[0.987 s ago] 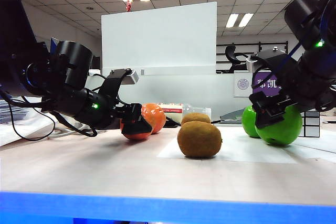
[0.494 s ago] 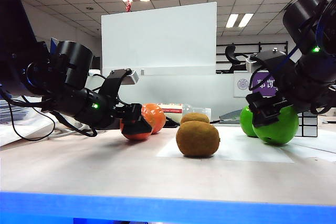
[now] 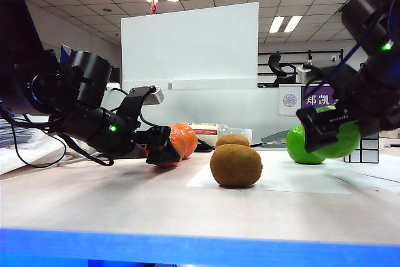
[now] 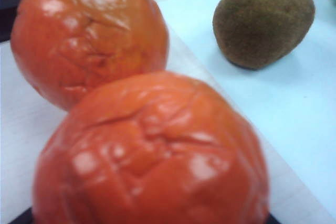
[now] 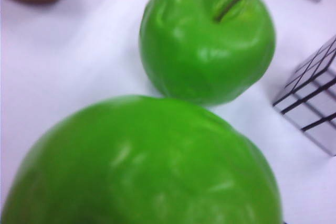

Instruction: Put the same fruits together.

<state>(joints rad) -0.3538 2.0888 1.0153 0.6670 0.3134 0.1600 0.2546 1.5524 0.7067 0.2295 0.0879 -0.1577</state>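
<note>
Fruits: two oranges (image 3: 185,138) at left pincer (image 3: 164,152), two apples (image 3: 301,147) at right pincer (image 3: 320,130), two kiwis (image 3: 235,165); grips unclear.

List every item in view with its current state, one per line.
Left tool: open, around the near orange fruit.
Right tool: open, at the near green apple.
Orange fruits: side by side.
Green apples: paired, far one upright.
Kiwis: resting together, centre.
Mirror cube: upright beside the apples.
</note>
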